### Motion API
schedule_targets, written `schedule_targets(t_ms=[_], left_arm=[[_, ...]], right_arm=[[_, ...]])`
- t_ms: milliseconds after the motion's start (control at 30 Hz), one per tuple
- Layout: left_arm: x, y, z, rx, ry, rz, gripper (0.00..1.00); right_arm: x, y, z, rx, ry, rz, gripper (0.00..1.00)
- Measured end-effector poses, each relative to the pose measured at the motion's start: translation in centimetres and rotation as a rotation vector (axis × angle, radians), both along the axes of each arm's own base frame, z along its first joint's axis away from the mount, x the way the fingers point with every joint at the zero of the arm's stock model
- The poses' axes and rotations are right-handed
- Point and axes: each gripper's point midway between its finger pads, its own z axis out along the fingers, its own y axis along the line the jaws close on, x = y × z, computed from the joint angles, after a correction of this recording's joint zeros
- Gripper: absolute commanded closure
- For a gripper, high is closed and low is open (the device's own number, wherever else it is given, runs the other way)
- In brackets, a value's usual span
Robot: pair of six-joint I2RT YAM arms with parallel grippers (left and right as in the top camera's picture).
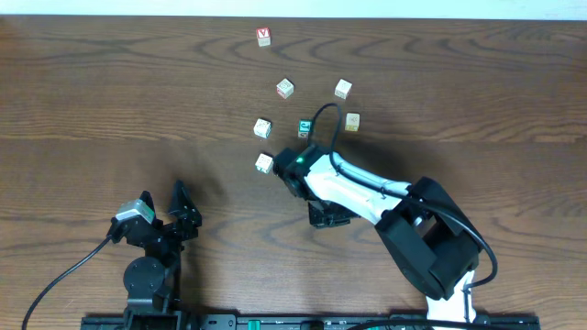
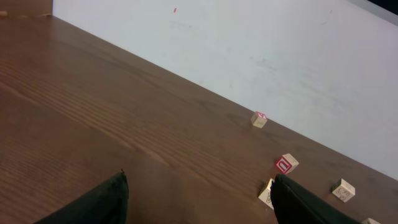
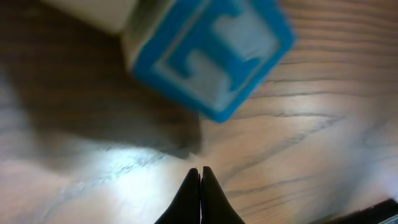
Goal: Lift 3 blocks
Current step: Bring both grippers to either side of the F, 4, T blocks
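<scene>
Here: blue-faced block (image 3: 208, 59), white letter; right end effector (image 3: 200, 180) closed, left end effector (image 2: 199, 186) wide.

Dark brown wood-grain surface (image 1: 92, 92), grain running left to right, filling overhead view. Thin pale strip along far edge. From left wrist view, plain off-white wall (image 2: 280, 50) rising straight behind surface, faintly scuffed, tiny red speck (image 2: 175, 10) near top. Even indoor light, soft shadows, bright sheen on grain up close.
</scene>
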Motion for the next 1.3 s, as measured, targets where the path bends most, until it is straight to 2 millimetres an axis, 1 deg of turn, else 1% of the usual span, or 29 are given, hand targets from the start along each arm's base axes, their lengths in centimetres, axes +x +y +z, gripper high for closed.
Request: schedule_targets(t_ms=[133, 233, 267, 333, 400, 433, 467, 500, 533, 567, 600, 633, 667, 733, 800, 867, 900, 933, 967, 1033, 1067, 1133, 1167, 1200, 1300], left_arm=[[0.0, 0.0, 0.0, 0.000, 0.000, 0.000, 0.26], [0.0, 0.0, 0.0, 0.000, 0.000, 0.000, 0.26], [0.0, 0.0, 0.0, 0.000, 0.000, 0.000, 0.26], [0.0, 0.0, 0.0, 0.000, 0.000, 0.000, 0.26], [0.0, 0.0, 0.0, 0.000, -0.002, 0.000, 0.26], [0.0, 0.0, 0.1, 0.000, -0.003, 0.000, 0.26], [0.0, 0.0, 0.1, 0.000, -0.003, 0.000, 0.26], [0.0, 0.0, 0.1, 0.000, -0.003, 0.000, 0.26], [0.0, 0.0, 0.1, 0.000, -0.003, 0.000, 0.26], [0.0, 0.0, 0.1, -0.001, -0.003, 0.000, 0.26], [0.0, -0.1, 0.1, -0.004, -0.004, -0.006, 0.26], [0.0, -0.3, 0.1, -0.006, -0.006, -0.019, 0.26], [0.1, -0.8, 0.3, -0.003, -0.011, -0.048, 0.26], [0.2, -1.9, 0.3, 0.012, -0.010, -0.111, 0.26], [0.3, -2.8, -0.2, 0.019, 0.010, -0.165, 0.26], [0.5, -3.5, -1.6, 0.024, 0.073, -0.205, 0.26], [0.5, -3.8, -2.5, 0.023, 0.113, -0.221, 0.26], [0.5, -4.2, -3.7, 0.020, 0.169, -0.242, 0.26], [0.5, -4.6, -4.8, 0.016, 0.225, -0.265, 0.26], [0.5, -5.6, -6.1, 0.023, 0.319, -0.312, 0.26], [0.7, -6.1, -6.2, 0.031, 0.356, -0.337, 0.26], [1.4, -7.4, -5.8, 0.050, 0.423, -0.389, 0.26], [2.0, -8.2, -5.3, 0.060, 0.449, -0.418, 0.26], [2.9, -9.5, -4.4, 0.075, 0.481, -0.461, 0.26], [4.1, -12.5, -3.7, 0.112, 0.589, -0.558, 0.26]], right_arm=[[-0.3, -0.9, 0.5, -0.031, 0.007, -0.031, 0.99], [-0.4, -0.9, 1.7, -0.015, -0.013, -0.038, 0.99], [-0.2, -0.7, 2.5, 0.008, -0.037, -0.040, 0.99], [0.5, -0.4, 4.4, 0.060, -0.101, -0.038, 0.99], [1.7, 0.3, 7.0, 0.148, -0.197, -0.023, 0.99], [2.5, 0.5, 8.9, 0.203, -0.262, -0.013, 0.99], [3.2, 0.4, 10.4, 0.238, -0.313, -0.007, 0.99], [3.9, 0.1, 12.2, 0.274, -0.371, -0.003, 0.99], [4.5, -0.4, 13.7, 0.299, -0.424, 0.000, 0.99], [5.2, -1.4, 15.6, 0.323, -0.487, -0.001, 0.99], [5.9, -2.8, 17.8, 0.344, -0.559, -0.008, 0.99], [6.0, -3.2, 18.3, 0.348, -0.574, -0.011, 0.99], [6.4, -4.5, 19.6, 0.354, -0.611, -0.019, 0.99], [6.8, -6.7, 21.1, 0.352, -0.657, -0.043, 0.99], [7.3, -8.9, 21.9, 0.343, -0.686, -0.078, 0.99], [8.2, -10.4, 21.9, 0.350, -0.701, -0.104, 0.99], [8.7, -10.8, 21.7, 0.358, -0.709, -0.111, 0.99], [9.1, -11.2, 21.1, 0.371, -0.711, -0.119, 0.99], [9.3, -11.6, 20.0, 0.381, -0.698, -0.127, 0.99], [9.4, -12.1, 17.1, 0.410, -0.662, -0.143, 0.99], [9.1, -12.2, 15.4, 0.425, -0.633, -0.149, 0.99], [8.3, -11.9, 12.3, 0.466, -0.580, -0.158, 0.99], [7.8, -11.7, 11.0, 0.488, -0.555, -0.161, 0.99], [7.2, -11.3, 9.8, 0.510, -0.527, -0.161, 0.99], [5.6, -10.7, 7.5, 0.547, -0.464, -0.161, 0.99]])
